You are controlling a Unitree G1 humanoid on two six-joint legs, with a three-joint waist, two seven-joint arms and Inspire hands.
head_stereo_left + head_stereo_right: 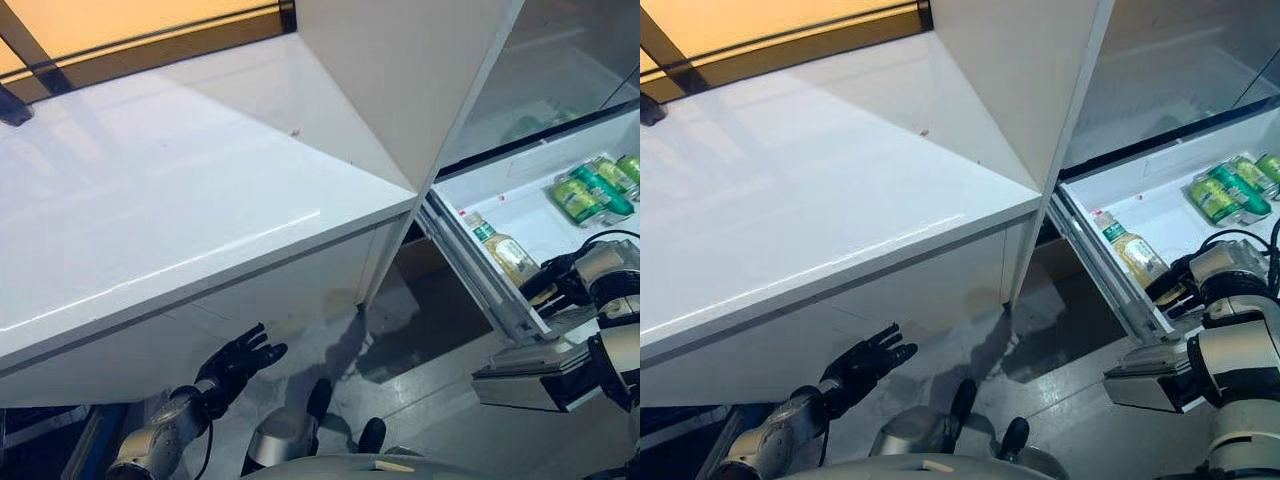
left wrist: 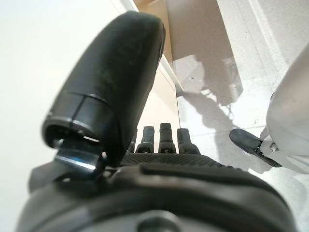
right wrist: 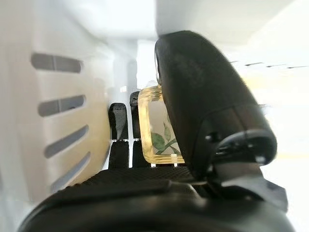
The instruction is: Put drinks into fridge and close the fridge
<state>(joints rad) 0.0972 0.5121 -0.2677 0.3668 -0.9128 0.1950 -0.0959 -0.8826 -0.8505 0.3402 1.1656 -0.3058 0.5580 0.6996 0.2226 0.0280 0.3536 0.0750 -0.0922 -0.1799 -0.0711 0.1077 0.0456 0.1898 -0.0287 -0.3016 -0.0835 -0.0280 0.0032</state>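
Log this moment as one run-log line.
right hand: shut on bottle, in fridge drawer | left hand: open, idle, low by counter | cans: in drawer | drawer: open

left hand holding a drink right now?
No: the left hand hangs below the white counter with straight fingers and nothing in it; the bottle is at the right hand.

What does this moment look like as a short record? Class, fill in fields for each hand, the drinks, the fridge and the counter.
right hand: inside the open fridge drawer, thumb and fingers closed round the bottle
bottle: yellowish drink, green neck label, lying in the drawer
green cans: lying together at the drawer's far end
fridge drawer: pulled out, white, not yet closed
left hand: low beside the counter, fingers straight, holding nothing
white counter: to the left of the fridge
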